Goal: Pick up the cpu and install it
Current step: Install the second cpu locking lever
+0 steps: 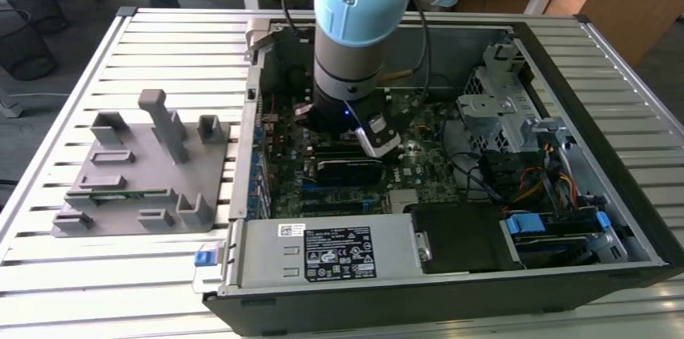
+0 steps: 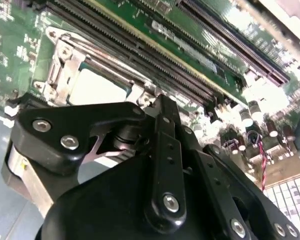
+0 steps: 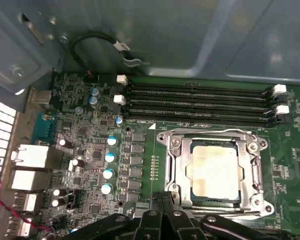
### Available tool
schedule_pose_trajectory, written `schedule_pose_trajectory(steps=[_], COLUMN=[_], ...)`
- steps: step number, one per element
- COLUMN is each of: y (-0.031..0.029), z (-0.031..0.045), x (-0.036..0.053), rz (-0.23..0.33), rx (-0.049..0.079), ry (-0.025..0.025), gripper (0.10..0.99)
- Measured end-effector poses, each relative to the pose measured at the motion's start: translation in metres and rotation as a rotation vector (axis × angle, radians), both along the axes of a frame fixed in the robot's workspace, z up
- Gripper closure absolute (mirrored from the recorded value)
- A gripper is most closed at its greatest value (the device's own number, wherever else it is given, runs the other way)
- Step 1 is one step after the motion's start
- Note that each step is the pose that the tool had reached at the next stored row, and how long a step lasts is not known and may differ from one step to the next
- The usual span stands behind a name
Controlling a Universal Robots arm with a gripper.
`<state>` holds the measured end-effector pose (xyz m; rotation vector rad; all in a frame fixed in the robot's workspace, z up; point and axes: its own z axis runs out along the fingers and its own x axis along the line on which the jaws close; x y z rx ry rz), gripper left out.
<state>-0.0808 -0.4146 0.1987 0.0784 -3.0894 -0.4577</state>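
Observation:
The cpu [image 3: 214,170] is a flat square chip with a pale metal top. It lies flat inside the silver socket frame [image 3: 172,165] on the green motherboard, and it also shows as a pale square in the second wrist view [image 2: 95,87]. My gripper [image 3: 160,225] hangs just above the board beside the socket, its black linkage [image 2: 160,165] close to the frame's edge. Nothing shows held in it. In the exterior view the arm reaches down into the open computer case, and the gripper [image 1: 358,127] sits over the middle of the board.
Several black memory slots [image 3: 200,102] run beside the socket. Capacitors [image 3: 110,157] and rear ports [image 3: 27,155] stand nearby. The case walls, the power supply [image 1: 331,251] and a drive cage [image 1: 502,106] ring the board. A grey holder [image 1: 144,171] stands on the table at the exterior view's left.

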Motion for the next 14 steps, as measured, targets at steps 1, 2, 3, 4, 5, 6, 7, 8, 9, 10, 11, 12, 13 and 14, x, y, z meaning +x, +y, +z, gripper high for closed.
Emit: schedule_pose_trajectory(steps=[1, 2, 3, 4, 5, 6, 7, 8, 9, 10, 11, 12, 13, 14], y=[0.0, 0.0, 0.0, 0.0, 0.0, 0.0, 0.0, 0.0, 0.0, 0.0, 0.0, 0.0, 0.0, 0.0], z=[0.0027, 0.0054, 0.0083, 0.0105, 0.012, 0.0136, 0.0154, 0.0175, 0.02, 0.0225, 0.0245, 0.0251, 0.0251, 0.025], x=[0.0, 0.0, 0.0, 0.0, 0.0, 0.0, 0.0, 0.0, 0.0, 0.0, 0.0, 0.0, 0.0, 0.0], rz=[0.0, 0.0, 0.0, 0.0, 0.0, 0.0, 0.0, 0.0, 0.0, 0.0, 0.0, 0.0, 0.0, 0.0], rx=[0.001, 0.002, 0.005, 0.009, 0.014, 0.018, 0.022, 0.025, 0.028, 0.031, 0.034, 0.036, 0.037, 0.037], ry=[0.0, 0.0001, 0.0001, -0.0001, 0.0001, 0.0001, 0.0, 0.0, 0.0, 0.0, 0.0001, 0.0, -0.0001, -0.0001], gripper=[0.98, 0.98, 0.98, 0.98, 0.98, 0.98, 0.98, 0.98, 0.98, 0.98, 0.98, 0.98, 0.98, 0.98])
